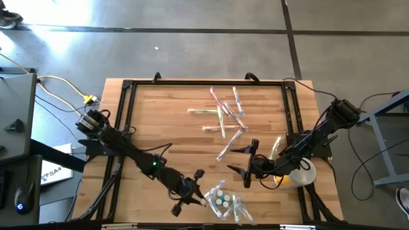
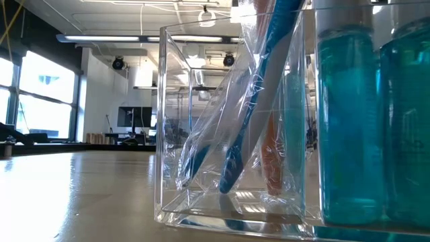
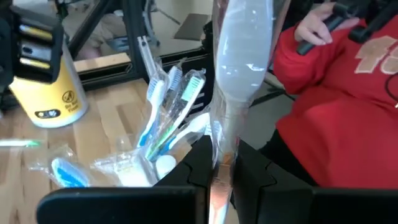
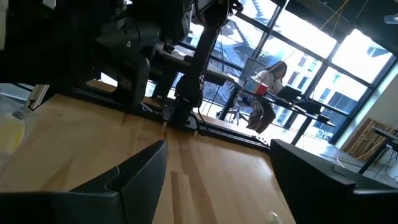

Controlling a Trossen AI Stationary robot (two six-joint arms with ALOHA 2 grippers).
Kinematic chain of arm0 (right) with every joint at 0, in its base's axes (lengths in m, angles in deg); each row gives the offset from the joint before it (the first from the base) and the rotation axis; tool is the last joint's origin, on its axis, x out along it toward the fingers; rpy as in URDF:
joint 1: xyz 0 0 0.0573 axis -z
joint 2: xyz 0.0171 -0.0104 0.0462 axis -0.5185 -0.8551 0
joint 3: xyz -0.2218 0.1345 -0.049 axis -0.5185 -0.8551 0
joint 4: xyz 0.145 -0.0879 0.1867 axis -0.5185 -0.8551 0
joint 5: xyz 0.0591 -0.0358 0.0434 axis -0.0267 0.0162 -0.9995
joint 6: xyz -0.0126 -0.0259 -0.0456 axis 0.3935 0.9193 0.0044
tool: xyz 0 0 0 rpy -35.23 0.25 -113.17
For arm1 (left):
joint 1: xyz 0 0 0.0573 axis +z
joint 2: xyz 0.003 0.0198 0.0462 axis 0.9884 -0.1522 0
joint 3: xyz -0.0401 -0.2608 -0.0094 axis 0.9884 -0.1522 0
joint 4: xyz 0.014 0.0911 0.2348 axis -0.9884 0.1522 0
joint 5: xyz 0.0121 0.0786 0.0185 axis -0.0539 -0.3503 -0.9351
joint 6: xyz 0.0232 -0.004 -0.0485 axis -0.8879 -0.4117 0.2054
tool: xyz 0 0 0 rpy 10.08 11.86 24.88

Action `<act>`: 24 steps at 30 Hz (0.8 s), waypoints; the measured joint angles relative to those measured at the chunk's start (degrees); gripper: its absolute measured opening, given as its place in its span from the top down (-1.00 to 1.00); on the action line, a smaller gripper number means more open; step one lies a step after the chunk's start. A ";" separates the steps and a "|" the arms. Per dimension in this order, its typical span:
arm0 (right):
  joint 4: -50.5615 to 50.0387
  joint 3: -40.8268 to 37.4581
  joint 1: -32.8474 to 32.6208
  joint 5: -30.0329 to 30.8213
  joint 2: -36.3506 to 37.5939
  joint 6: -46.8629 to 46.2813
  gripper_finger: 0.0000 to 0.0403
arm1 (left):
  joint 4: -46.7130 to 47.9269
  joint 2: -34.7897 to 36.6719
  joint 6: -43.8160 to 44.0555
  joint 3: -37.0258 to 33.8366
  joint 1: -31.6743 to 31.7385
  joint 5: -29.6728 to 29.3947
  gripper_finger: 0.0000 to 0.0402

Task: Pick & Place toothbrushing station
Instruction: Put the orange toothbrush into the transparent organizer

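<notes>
A clear organizer (image 1: 223,202) stands at the table's near edge with several wrapped toothbrushes (image 3: 166,109) in it; the low view shows them leaning in its compartment (image 2: 232,134) beside teal bottles (image 2: 366,121). My left gripper (image 1: 202,198) is beside the organizer on its left, shut on one wrapped toothbrush (image 3: 241,56). More wrapped toothbrushes (image 1: 225,115) lie loose on the middle of the table. My right gripper (image 1: 238,160) is open and empty above the table, right of centre; in its wrist view (image 4: 217,180) only bare wood shows between the fingers. My left gripper pinches the wrapped toothbrush between its two fingers at the narrow part of the wrapper (image 3: 219,168). The toothbrush stands upright across the fingertips, its wide pale end (image 3: 244,68) up above the fingers, clear of the table and just left of the organizer.
A yellow and white cup (image 1: 298,175) stands near the right arm at the table's right edge; it also shows in the left wrist view (image 3: 46,81). A black frame (image 1: 128,86) runs round the table. A person in red (image 3: 348,112) sits past the near edge.
</notes>
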 joint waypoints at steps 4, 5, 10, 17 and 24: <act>-1.08 0.00 0.00 -0.04 0.00 -0.02 -0.37 | -0.34 -0.02 -2.48 0.00 1.01 0.35 0.86; -1.16 0.00 0.00 -0.04 0.00 0.00 -0.37 | -0.58 -0.04 -2.59 0.00 1.46 1.16 0.86; -1.14 0.00 -0.01 -0.31 0.00 -0.02 -0.37 | -5.08 -0.68 -1.14 -2.99 3.78 4.20 0.86; -1.07 0.00 0.00 -1.30 0.00 -1.49 -0.37 | -15.60 -0.68 1.27 -10.17 6.16 8.03 0.87; -1.08 0.00 0.00 -3.08 0.00 -1.49 -0.37 | -16.49 -1.04 1.20 -12.83 6.77 8.25 0.87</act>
